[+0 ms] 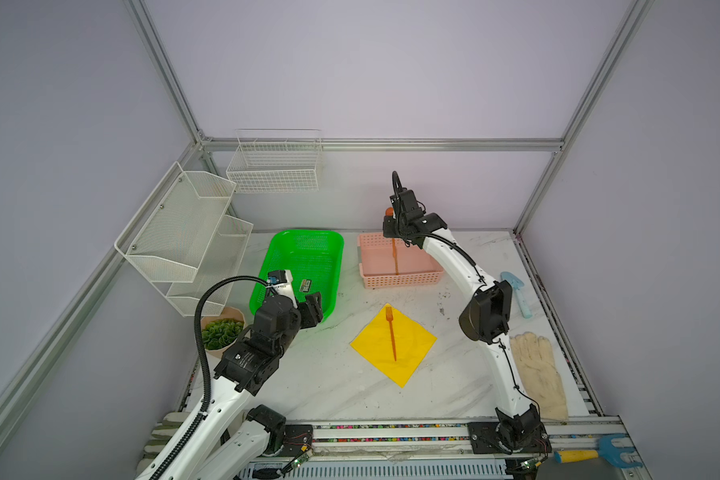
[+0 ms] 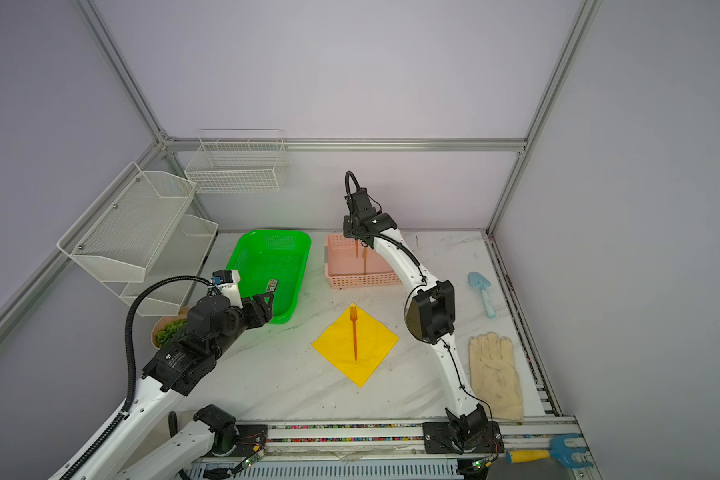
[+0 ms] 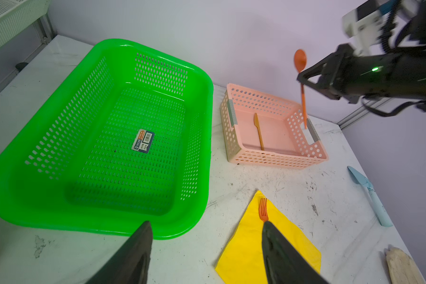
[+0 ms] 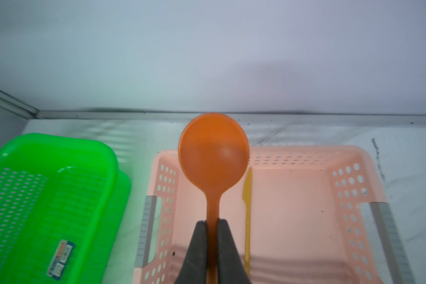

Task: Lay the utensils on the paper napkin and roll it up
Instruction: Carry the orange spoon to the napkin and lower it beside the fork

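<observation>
The orange spoon (image 4: 213,157) hangs upright over the pink basket (image 4: 354,172), bowl up. My right gripper (image 4: 212,221) is shut on its handle just under the bowl. In the left wrist view the spoon (image 3: 300,60) is held in that gripper (image 3: 301,78) above the basket's far side. In both top views the orange fork (image 1: 391,332) (image 2: 354,332) lies on the yellow paper napkin (image 1: 408,349) (image 2: 375,345), tines toward the back. My left gripper (image 3: 206,223) is open and empty beside the green basket, left of the napkin (image 3: 246,246).
A yellow plastic knife (image 4: 247,216) lies inside the pink basket (image 1: 404,280). The green basket (image 1: 304,257) stands left of it. At the right lie a light-blue trowel (image 1: 516,291) and a beige glove (image 1: 537,374). A potted plant (image 1: 221,332) and wire shelves (image 1: 184,232) are at the left.
</observation>
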{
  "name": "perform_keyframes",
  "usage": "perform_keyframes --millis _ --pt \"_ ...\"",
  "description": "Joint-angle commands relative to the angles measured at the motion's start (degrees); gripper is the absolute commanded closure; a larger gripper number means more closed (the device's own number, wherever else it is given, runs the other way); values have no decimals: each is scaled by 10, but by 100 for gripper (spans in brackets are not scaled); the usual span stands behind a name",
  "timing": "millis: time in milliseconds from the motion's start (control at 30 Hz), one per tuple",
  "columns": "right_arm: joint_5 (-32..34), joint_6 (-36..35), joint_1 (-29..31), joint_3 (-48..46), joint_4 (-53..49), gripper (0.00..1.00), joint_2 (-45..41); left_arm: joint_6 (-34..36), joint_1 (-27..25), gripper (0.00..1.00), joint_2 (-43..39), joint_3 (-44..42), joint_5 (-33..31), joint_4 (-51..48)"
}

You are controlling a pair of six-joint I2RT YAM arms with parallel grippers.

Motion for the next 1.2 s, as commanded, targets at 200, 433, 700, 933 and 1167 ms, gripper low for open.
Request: perform_keyframes --millis 200,433,700,933,1167 --pt "33 63 76 -438 98 96 -301 3 4 30 9 -15 10 31" --pt "30 128 120 -644 135 96 -395 -10 3 31 30 -22 28 49" --pt "-6 155 123 -743 211 96 -359 -22 3 31 36 -26 38 50" --pt "-14 168 133 -773 249 97 -308 -22 4 31 20 -35 31 45" --pt "-19 179 138 -797 275 97 -288 -21 4 31 18 -39 29 45"
